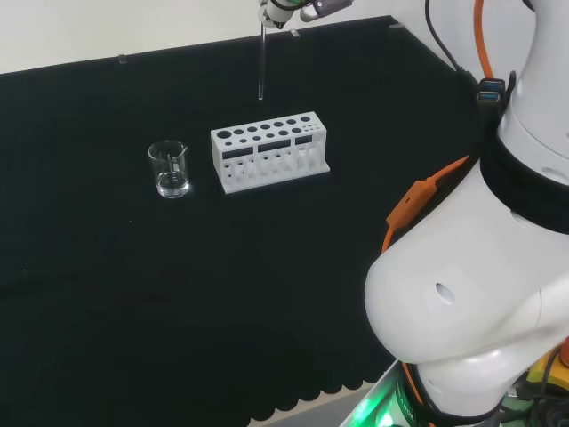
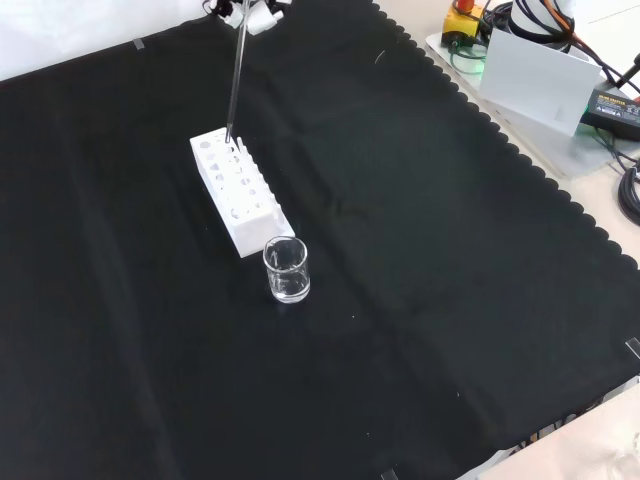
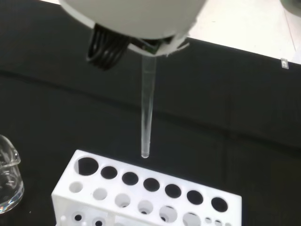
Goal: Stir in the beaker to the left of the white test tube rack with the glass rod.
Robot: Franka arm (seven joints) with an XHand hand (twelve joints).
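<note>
The glass rod (image 1: 261, 62) hangs upright from my hand (image 1: 284, 9), which is shut on its top end at the upper edge of the head view. Its lower tip hovers above the back edge of the white test tube rack (image 1: 269, 151), not touching it. In the wrist view the rod (image 3: 147, 113) ends just over the rack's (image 3: 141, 197) row of holes. A small clear beaker (image 1: 169, 169) stands on the cloth left of the rack in the head view. In the front view the beaker (image 2: 286, 270) stands just in front of the rack (image 2: 240, 190), with the rod (image 2: 235, 75) and hand (image 2: 250, 12) above.
The arm's own white links (image 1: 480, 267) take up the right of the head view. Off the cloth at the front view's top right lie a white box (image 2: 535, 75) and cables (image 2: 625, 170). Wide bare black cloth surrounds rack and beaker.
</note>
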